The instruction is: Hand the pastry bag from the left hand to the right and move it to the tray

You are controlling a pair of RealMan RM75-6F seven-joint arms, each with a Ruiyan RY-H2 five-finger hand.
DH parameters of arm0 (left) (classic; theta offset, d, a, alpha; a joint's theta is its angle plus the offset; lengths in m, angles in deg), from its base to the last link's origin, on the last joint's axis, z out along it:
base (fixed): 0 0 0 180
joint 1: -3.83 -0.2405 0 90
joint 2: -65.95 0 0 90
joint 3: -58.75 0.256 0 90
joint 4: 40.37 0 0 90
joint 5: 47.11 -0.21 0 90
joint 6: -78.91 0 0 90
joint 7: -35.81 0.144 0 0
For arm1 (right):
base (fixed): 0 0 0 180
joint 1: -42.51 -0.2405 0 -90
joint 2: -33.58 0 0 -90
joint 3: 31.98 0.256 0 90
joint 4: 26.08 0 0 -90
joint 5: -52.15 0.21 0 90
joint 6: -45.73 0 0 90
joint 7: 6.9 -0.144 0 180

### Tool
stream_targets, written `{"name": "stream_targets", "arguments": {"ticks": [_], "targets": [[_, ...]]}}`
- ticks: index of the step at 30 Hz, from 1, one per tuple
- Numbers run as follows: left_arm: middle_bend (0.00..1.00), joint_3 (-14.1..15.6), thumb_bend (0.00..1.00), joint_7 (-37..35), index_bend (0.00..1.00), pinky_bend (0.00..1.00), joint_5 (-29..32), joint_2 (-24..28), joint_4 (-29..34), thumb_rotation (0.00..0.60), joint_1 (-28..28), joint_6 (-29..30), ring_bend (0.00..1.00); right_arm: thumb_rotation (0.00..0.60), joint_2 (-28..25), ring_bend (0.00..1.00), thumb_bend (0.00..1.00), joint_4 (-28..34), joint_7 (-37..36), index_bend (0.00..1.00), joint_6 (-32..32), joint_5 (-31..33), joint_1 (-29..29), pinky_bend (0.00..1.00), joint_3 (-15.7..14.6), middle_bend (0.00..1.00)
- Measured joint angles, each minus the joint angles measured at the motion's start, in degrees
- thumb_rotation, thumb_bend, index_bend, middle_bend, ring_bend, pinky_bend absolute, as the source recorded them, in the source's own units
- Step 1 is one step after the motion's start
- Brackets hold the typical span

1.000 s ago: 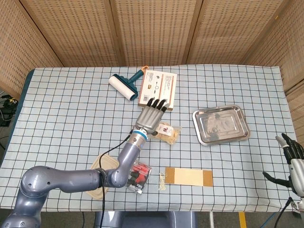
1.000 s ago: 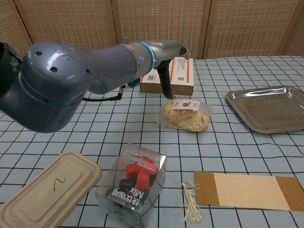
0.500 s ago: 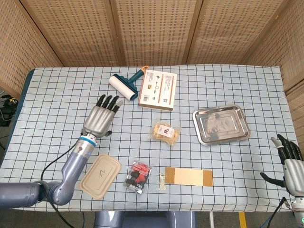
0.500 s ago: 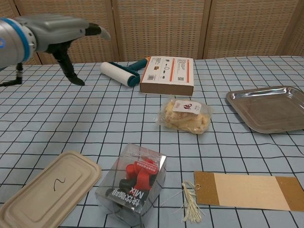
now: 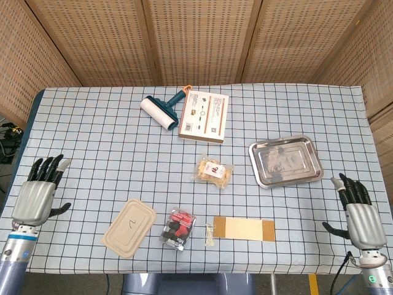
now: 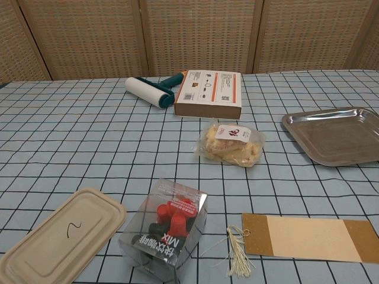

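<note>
Right now the bag point(image 5: 214, 171) lies flat in the middle of the frame, left of the tray point(image 5: 286, 161). Both hands, left point(image 5: 35, 198) and right point(image 5: 359, 211), are empty with fingers spread, low in the corners. A squeeze too hard could crush the pastry; a loose one could drop it.

— Where does the pastry bag point(image 5: 214, 171) lie?

— Mid-surface, in front of the flat box point(image 5: 204, 116), with the tray point(image 5: 285, 161) apart to its right. The lint roller point(image 5: 161, 110) lies just left of the box.

— And nearer the front edge?

— A lidded container point(image 5: 129, 227) at the left, then a clear packet of small items point(image 5: 177, 229), then a tasselled card point(image 5: 242, 228) to the right.

— The hands?

— The left hand point(image 5: 35, 196) is at the surface's left edge, the right hand point(image 5: 358, 212) at its right edge, both well apart from everything.
</note>
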Motion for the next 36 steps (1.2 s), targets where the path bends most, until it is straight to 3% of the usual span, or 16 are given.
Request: {"name": "stream_targets", "arguments": {"ticks": [8, 12, 16, 20, 24, 36], "targets": [[0.0, -1.1, 0.01, -7.4, 0.0, 0.0, -2.1, 2.6, -1.6, 0.6, -3.6, -0.3, 0.0, 0.6, 4.9, 0.0, 0.08, 8.6, 12.0, 0.01, 7.4, 1.3, -7.7, 0.0, 3.5, 0.0], [0.0, -1.8, 0.02, -9.8, 0.0, 0.0, -3.0, 3.5, -2.0, 0.6, -4.6, -1.2, 0.0, 0.6, 11.2, 0.0, 0.08, 10.6, 20.9, 0.01, 12.5, 8.2, -14.7, 0.0, 6.9, 0.0], [0.0, -2.5, 0.02, -12.1, 0.0, 0.0, -3.7, 4.5, -2.2, 0.6, -5.4, -2.6, 0.0, 0.6, 20.9, 0.0, 0.08, 10.4, 30.7, 0.01, 15.4, 19.0, -22.3, 0.0, 10.6, 0.0], [0.0, -3.3, 0.02, -14.0, 0.0, 0.0, -5.1, 5.4, -2.4, 0.6, -6.2, -4.1, 0.0, 0.6, 30.4, 0.0, 0.08, 7.4, 37.6, 0.02, 16.8, 29.6, -29.2, 0.0, 13.9, 0.0], [0.0, -3.9, 0.02, -14.7, 0.0, 0.0, -5.8, 5.8, -2.2, 0.6, -6.7, -4.8, 0.0, 0.6, 35.8, 0.0, 0.08, 3.7, 41.5, 0.01, 17.6, 37.1, -33.8, 0.0, 15.8, 0.0], [0.0, -5.3, 0.02, -15.9, 0.0, 0.0, -7.8, 6.6, -1.9, 0.6, -8.1, -6.8, 0.0, 0.6, 41.7, 0.0, 0.08, -11.3, 43.3, 0.0, 20.5, 47.2, -41.6, 0.0, 18.8, 0.0]]}}
